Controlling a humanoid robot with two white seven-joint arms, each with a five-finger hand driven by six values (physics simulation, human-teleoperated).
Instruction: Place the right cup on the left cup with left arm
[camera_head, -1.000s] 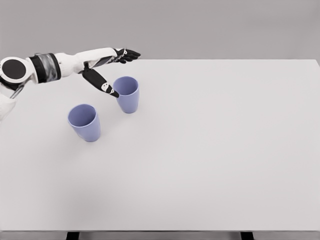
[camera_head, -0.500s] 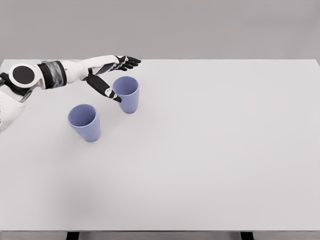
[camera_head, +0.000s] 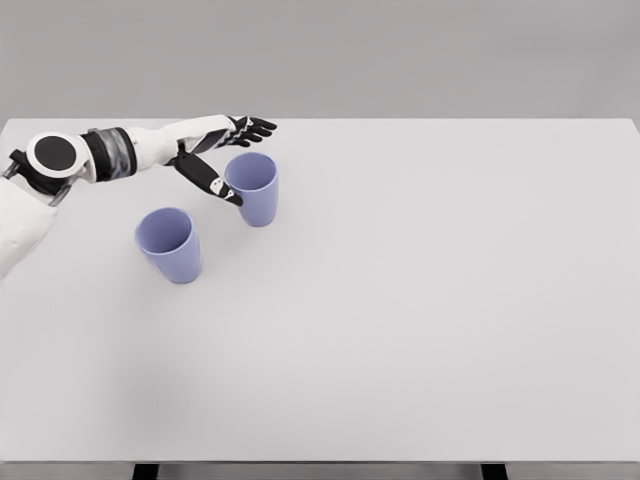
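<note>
The left arm (camera_head: 110, 155) comes in from the left edge and reaches across the back of the white surface (camera_head: 420, 300). Nearer the front and a little to the left stands the left cup (camera_head: 168, 244), upright, mouth open, well clear of the hand and apart from its twin.

Next along is the left hand (camera_head: 218, 152), with its fingers (camera_head: 252, 127) stretched out and spread behind the right cup (camera_head: 253, 188) and the thumb (camera_head: 210, 180) angled down so that its tip lies at the cup's left rim. Whether the thumb actually touches the wall cannot be told from this view. Nothing is clasped yet; the hand brackets the cup loosely, open.

The right cup stands upright toward the back left of the surface, just behind and to the right of the other. Both are plain periwinkle-blue tumblers without handles, tapering toward the base, smooth and matte, and seemingly the same size.

Such a cup likely weighs little and is stiff, with a slick wall, so a light sideways nudge could slide or tip it. The best hold is probably around the upper wall, thumb on one side and fingers opposite, squeezed evenly. Because of the taper it should nest into the left cup if lowered straight and centred.

The right arm is not in view.
</note>
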